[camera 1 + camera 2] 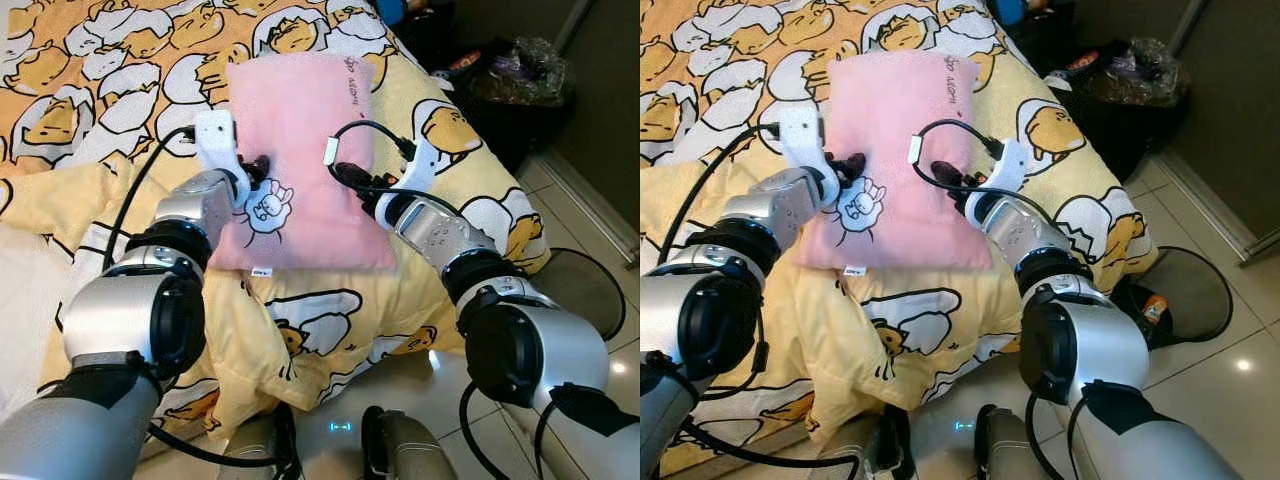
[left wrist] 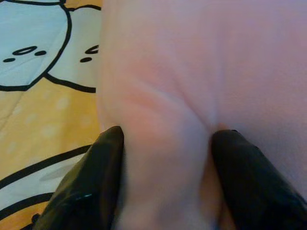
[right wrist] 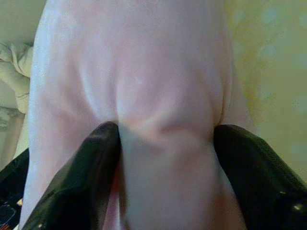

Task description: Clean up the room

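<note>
Both grippers — left gripper (image 2: 165,143), right gripper (image 3: 165,139) — pinch folds of the pink pillow (image 1: 300,130) on the bed (image 1: 90,80); placing it seems left — tidying looks barely begun.

Pillow (image 1: 300,130): I see it lying on the bedspread (image 1: 110,60), ahead of me.
Left gripper (image 1: 256,170): at the pillow's left edge (fabric bunched between fingers).
Right gripper (image 1: 345,175): on its right side.
Bin (image 1: 520,80): right of the bed.

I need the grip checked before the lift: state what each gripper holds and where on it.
Both hold the pink pillow. The left gripper pinches a fold near its left edge, the right gripper a fold towards its right side, jaws pressed into fabric.
</note>
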You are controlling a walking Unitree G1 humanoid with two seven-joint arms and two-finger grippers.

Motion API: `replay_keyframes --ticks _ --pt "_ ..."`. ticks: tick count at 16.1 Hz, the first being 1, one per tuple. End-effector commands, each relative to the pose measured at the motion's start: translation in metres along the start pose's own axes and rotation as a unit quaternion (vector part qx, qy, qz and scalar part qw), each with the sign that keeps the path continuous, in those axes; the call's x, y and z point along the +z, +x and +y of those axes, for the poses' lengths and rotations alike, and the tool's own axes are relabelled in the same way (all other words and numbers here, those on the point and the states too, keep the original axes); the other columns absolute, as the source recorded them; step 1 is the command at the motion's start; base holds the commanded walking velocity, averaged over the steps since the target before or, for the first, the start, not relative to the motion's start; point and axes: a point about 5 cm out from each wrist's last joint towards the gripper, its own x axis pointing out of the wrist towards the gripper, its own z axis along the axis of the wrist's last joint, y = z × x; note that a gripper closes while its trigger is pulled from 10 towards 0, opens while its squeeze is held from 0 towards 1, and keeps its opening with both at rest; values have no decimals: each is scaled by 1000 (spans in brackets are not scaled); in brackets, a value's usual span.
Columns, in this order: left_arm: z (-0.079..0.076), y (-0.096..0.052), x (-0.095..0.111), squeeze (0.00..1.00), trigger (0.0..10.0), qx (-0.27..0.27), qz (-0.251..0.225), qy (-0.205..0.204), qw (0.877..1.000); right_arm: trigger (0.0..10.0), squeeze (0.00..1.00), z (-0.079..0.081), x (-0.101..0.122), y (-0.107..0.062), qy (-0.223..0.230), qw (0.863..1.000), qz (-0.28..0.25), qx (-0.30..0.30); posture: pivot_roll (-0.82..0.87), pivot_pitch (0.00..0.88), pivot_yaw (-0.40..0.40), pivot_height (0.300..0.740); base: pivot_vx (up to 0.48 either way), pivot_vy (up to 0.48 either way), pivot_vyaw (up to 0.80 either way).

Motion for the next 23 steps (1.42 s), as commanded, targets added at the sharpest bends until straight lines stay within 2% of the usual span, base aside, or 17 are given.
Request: replay_keyframes --ticks 1,9,23 --pt "-3 0 -12 0 0 -10 27 11 1000 0 0 -1 -10 1 -3 1000 20 -10 -214 274 69 740 0 0 0" --pt "-8 1 -15 0 0 -22 33 19 999 0 0 -1 -10 1 -8 1000 15 -15 -201 263 65 740 0 0 0" --pt "-15 1 -9 0 0 -40 18 38 998 0 0 -2 -5 1 -27 999 6 -24 -193 237 46 740 0 0 0"
